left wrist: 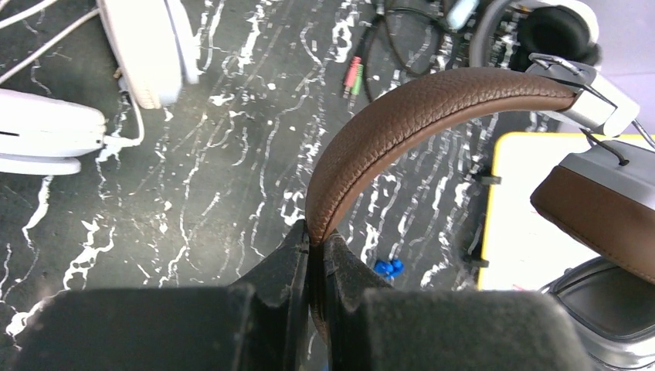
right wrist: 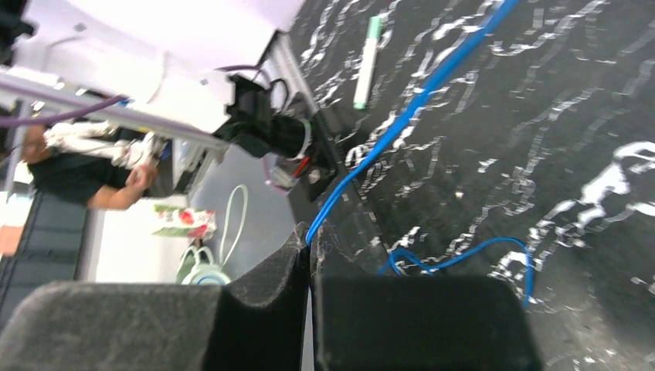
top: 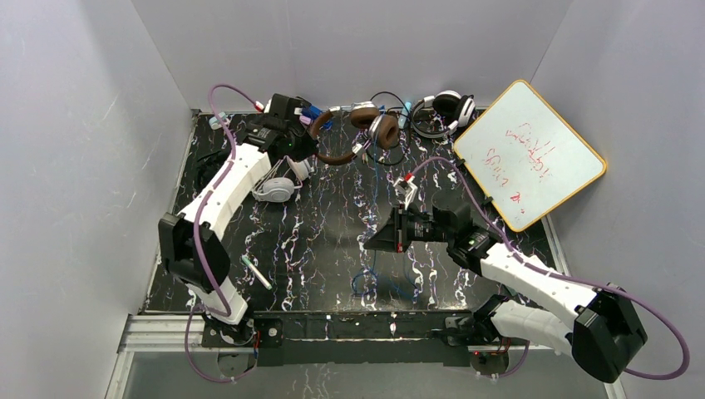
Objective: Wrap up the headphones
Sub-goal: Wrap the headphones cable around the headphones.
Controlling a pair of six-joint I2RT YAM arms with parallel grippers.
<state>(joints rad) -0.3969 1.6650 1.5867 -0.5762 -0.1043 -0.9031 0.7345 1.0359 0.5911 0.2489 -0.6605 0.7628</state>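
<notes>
Nearest, the blue cord (right wrist: pixel 417 97) is being pinched in the clenched right fingers (right wrist: pixel 297 259); being thin, it could be pulled free by a tug. Beyond open worktop (top: pixel 332 208), the brown headphones (left wrist: pixel 432 104) are being clamped by the left fingers (left wrist: pixel 296 251) near the far edge, where neighbouring headsets (top: pixel 442 110) and the whiteboard (top: pixel 529 155) are crowding any swing.

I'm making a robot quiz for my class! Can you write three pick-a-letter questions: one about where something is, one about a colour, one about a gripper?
1. Where is the flat yellow-framed whiteboard? A far right B far left C between the arm bases
2. The thin cord in the right gripper is: A red B blue C yellow
3. The left gripper is: A wide open B shut on the brown leather headband C shut on a pen
Answers: 1A, it shows at the right of the top view; 2B, plainly blue in the wrist view; 3B, it pinches the band.
</notes>
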